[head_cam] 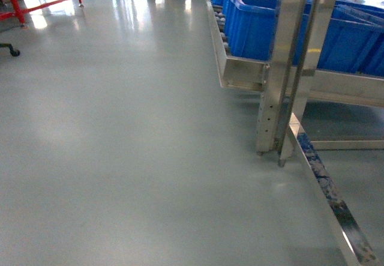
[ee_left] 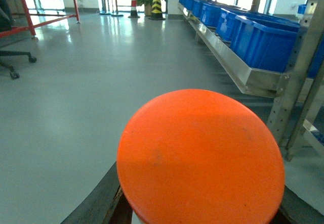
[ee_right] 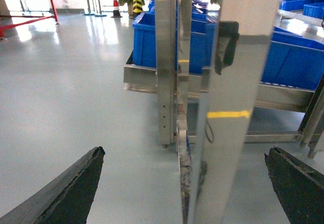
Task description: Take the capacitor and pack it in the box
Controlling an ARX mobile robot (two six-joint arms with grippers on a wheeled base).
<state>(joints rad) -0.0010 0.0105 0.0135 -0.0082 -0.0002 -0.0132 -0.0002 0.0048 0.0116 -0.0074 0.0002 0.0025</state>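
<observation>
**Robot faces rack of blue bins; pink box out of sight**

Head view: grey floor (head_cam: 120,158), steel rack (head_cam: 282,98), several blue plastic bins (head_cam: 252,26). Left wrist view: one round orange disc (ee_left: 202,158) fills the foreground; the left gripper is partly closed, most likely holding it. Right wrist view: right gripper (ee_right: 185,188) spread wide, two dark fingers (ee_right: 66,193) empty, flanking a steel upright (ee_right: 167,57).

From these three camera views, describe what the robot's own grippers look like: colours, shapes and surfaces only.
Only finger parts show. The right gripper has two dark grey-black wedge-shaped fingers with rough, worn edges. The left gripper shows only dark finger edges at the frame's bottom, behind an orange disc. No cables or markings visible; the head view shows neither arm.
</observation>
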